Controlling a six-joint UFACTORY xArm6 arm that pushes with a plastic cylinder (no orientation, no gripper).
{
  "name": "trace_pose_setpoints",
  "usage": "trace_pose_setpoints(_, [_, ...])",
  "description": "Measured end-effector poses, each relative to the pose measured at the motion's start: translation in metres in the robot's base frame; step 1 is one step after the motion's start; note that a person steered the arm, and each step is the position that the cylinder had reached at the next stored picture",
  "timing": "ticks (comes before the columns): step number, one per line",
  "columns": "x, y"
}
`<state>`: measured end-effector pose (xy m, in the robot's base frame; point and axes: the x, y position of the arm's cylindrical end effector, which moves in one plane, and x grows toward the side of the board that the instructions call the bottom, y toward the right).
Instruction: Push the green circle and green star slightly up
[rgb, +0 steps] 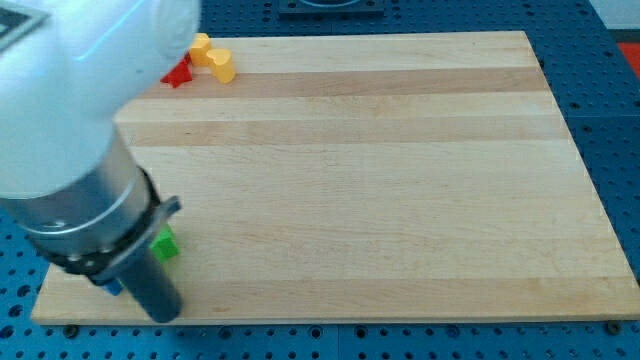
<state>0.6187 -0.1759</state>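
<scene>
- The worktop is a pale wooden board with lengthwise grain bands, lying on a blue perforated base that shows along the view's right, top and bottom edges.
- My arm's bulky white housing fills the view's upper left, and below it a grey cylindrical section runs down toward the view's bottom left.
- From that section a dark rod slants toward the worktop's bottom-left corner. I carry no pincer, so nothing is held.
- My tip seems to lie near the worktop's bottom edge, though the rod there is blurred and its very end is hard to fix.
- A green block peeks out just to the view's right of the rod, above my tip and close beside it. Only a small part shows, so I cannot tell whether it is the circle or the star, nor whether the rod touches it.
- A second green block cannot be made out; my arm covers that corner.
- A sliver of a blue block shows just left of the rod, its shape hidden.
- Near the worktop's top-left corner, well apart from my tip, lies a yellow block with rounded lobes.
- A red block sits just left of the yellow one, partly behind my housing, its shape unclear.
</scene>
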Motion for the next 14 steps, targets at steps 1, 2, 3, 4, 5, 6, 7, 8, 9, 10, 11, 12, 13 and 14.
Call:
trace_pose_setpoints(1, [0.000,-0.003])
trace_pose_setpoints(2, [-0.001,-0.005])
trace_pose_setpoints(3, [-0.001,-0.007])
trace_pose_setpoints(4, [0.000,-0.008])
trace_pose_setpoints(5, [0.000,-0.008])
trace_pose_setpoints(6, [-0.001,-0.006])
trace_pose_setpoints(7, [0.000,-0.004])
trace_pose_setpoints(8, [0.000,-0.010])
trace_pose_setpoints(9, [0.000,-0.013])
trace_pose_setpoints(10, [0.000,-0.022])
trace_pose_setpoints(11, [0.000,-0.033])
trace_pose_setpoints(12, [0.000,-0.037])
trace_pose_setpoints(13, [-0.001,-0.039])
trace_pose_setpoints(14, [-0.002,-0.039])
